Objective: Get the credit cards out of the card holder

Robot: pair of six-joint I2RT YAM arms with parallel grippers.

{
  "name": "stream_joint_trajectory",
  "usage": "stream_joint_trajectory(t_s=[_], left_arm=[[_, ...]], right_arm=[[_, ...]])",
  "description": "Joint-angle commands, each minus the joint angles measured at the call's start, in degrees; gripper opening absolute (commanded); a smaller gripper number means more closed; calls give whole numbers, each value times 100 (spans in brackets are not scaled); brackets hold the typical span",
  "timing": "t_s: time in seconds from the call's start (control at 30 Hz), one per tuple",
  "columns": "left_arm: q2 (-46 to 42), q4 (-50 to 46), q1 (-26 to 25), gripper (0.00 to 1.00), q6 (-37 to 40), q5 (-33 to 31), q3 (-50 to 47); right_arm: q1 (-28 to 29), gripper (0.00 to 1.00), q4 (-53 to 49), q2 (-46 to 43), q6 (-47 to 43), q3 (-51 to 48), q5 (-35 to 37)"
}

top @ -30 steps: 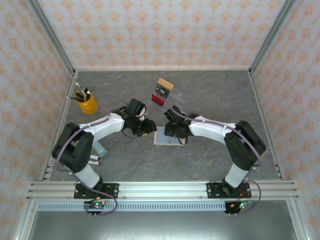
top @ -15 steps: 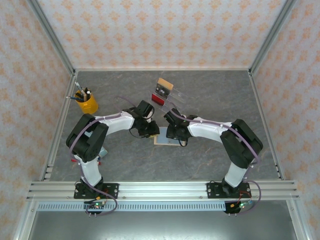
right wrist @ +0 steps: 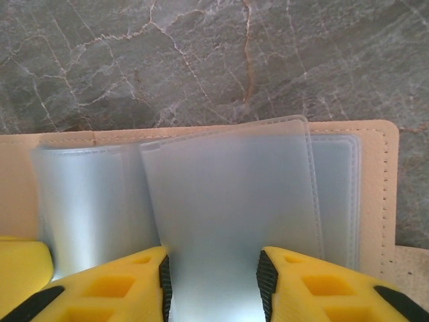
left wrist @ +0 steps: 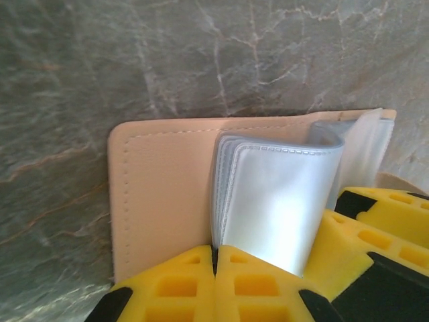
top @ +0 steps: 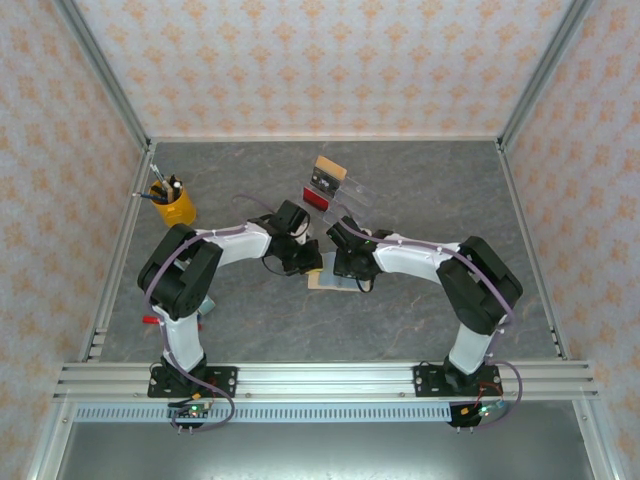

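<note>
Left hand (left wrist: pixel 214 260) closed against card holder (left wrist: pixel 157 188); right hand (right wrist: pixel 213 278) straddles sleeve (right wrist: pixel 228 201).

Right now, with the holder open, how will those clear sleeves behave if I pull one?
Probably floppy: the sleeves curl over in the left wrist view. Likely slippery, since the plastic shines. The holder looks thin and light, so it may slide or lift with the pull.

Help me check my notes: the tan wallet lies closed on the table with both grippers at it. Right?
Not closed: the wallet lies open on the table, clear sleeves fanned up, as the left wrist view shows. The left gripper and right gripper are both at it.
</note>
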Motion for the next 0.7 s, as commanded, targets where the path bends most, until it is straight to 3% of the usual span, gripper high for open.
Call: stream_joint_trajectory(t_s=[0.0,0.33,0.5,0.67], left_arm=[[50,429,-39,2,-106,482,84],[157,590,-80,0,-117,758,102],[189,494,-172,0,-47,864,247],[13,135,-177,0,89,485,299]], right_arm=[[-18,38,-49,406,82,-122,-66],[-18,30,1,346,33,-131,-72],[-18,35,440,-199,-142,-279,-274],[-35,40,108,-774,-64,-235,258]])
